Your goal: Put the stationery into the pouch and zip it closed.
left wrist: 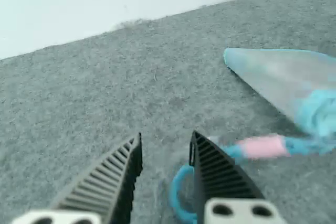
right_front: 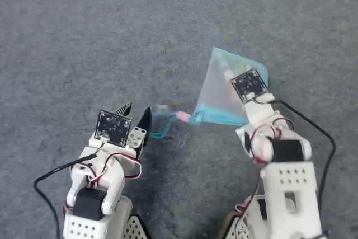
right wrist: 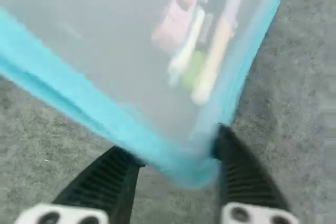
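Remote station, both arms at the grey mat (right_front: 84,54): my right gripper (right wrist: 173,153) has its fingers (right wrist: 113,179) part open around the blue-trimmed corner of the translucent pouch (right_front: 221,90). One finger sits on each side of the edge, and the pouch stands tilted up off the mat. The stationery (right wrist: 207,61) is inside it, showing as blurred pens behind the plastic.

My left gripper (right_front: 136,110) hangs low over the mat, well short of the pouch, with its ribbed fingers (left wrist: 113,177) part open and nothing between them. A pink tab (right_front: 183,117) sticks out from the pouch's near corner towards that gripper. From the tab a blue cord loop (left wrist: 177,195) trails to just beside the finger nearer the pouch, which partly hides it. Whether cord and finger touch, I cannot tell.

A pale wall (left wrist: 105,3) borders the far edge of the mat.
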